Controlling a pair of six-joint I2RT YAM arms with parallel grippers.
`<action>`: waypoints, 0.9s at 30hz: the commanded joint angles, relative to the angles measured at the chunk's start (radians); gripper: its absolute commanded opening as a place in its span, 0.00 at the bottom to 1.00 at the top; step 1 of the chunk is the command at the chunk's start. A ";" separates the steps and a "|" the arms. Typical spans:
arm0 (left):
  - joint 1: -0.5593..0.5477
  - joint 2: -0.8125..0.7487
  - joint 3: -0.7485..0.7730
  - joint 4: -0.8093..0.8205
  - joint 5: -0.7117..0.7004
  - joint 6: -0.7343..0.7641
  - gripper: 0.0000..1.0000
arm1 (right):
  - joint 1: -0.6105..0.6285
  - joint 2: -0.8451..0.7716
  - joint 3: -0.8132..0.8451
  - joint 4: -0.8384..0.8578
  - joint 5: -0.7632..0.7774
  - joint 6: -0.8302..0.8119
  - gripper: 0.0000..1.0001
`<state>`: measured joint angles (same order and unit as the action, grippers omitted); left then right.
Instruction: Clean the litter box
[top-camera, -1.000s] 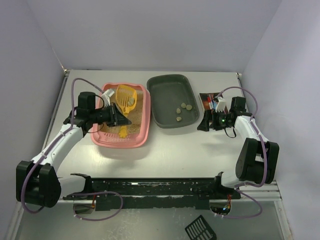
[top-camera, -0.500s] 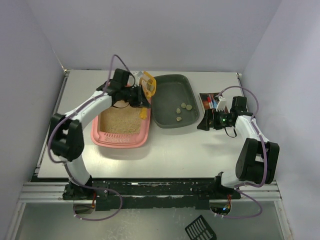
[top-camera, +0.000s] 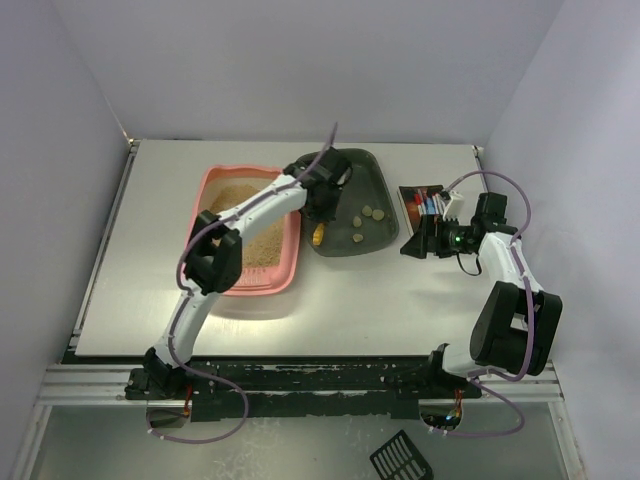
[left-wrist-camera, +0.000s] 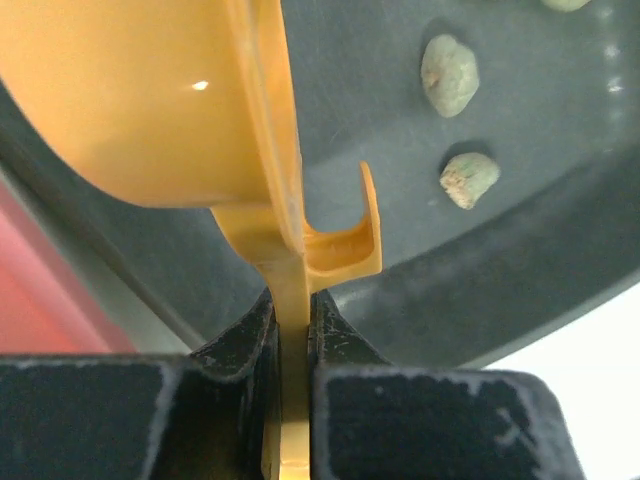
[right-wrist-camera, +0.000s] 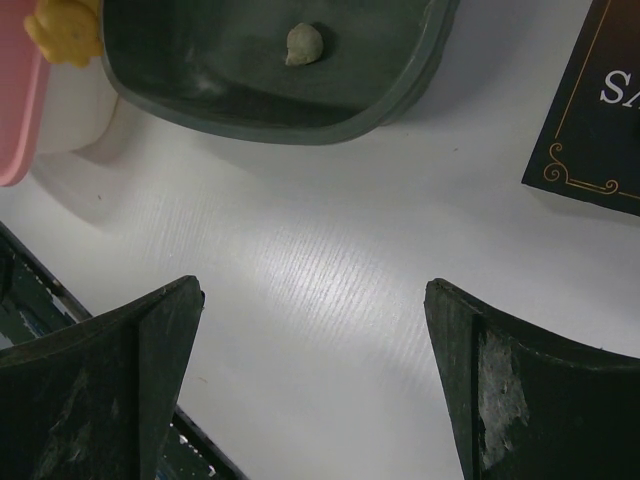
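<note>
**Left claw clamped on the scoop over the grey tray; right claw spread wide**

My left claw (left-wrist-camera: 291, 305) is pinching the flat handle of the yellow scoop (left-wrist-camera: 140, 100). Both black fingers (left-wrist-camera: 240, 340) press tight against it from either side. The scoop's bowl juts out just past my fingertips and hangs over the near left end of the dark grey tray (left-wrist-camera: 560, 240). A small hook on the handle curls up beside the bowl. Two pale greenish clumps (left-wrist-camera: 449, 75) lie on the tray floor beyond it, close to each other and apart from the scoop. From above, that arm stretches diagonally across the litter box (top-camera: 250, 284) to reach the grey tray. The pink box sits on the left half of the table (top-camera: 380, 300), just beside the grey tray, with tan litter (top-camera: 232, 200) showing at its far end.

My right claw (right-wrist-camera: 315, 340) is spread wide with nothing between its fingers (right-wrist-camera: 120, 370), held over bare white table. Ahead of it is the near right corner of the grey tray, with one clump on its floor. Off to the right lies a dark card with a gold border (right-wrist-camera: 600, 130), and a sliver of the pink box shows at the far left edge.
</note>
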<state>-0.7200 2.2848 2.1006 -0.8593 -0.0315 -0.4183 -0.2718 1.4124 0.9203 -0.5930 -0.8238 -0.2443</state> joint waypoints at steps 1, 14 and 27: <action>-0.071 0.069 0.131 -0.200 -0.304 0.075 0.07 | -0.007 -0.012 0.025 -0.010 -0.023 -0.013 0.94; -0.154 0.081 0.139 -0.239 -0.539 0.148 0.07 | -0.007 -0.014 0.023 -0.001 -0.013 -0.009 0.94; -0.285 0.170 0.185 -0.274 -0.788 0.287 0.07 | -0.007 -0.016 0.021 0.001 -0.005 -0.009 0.94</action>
<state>-1.0145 2.4668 2.2917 -1.1202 -0.7303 -0.1734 -0.2722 1.4124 0.9203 -0.5957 -0.8234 -0.2443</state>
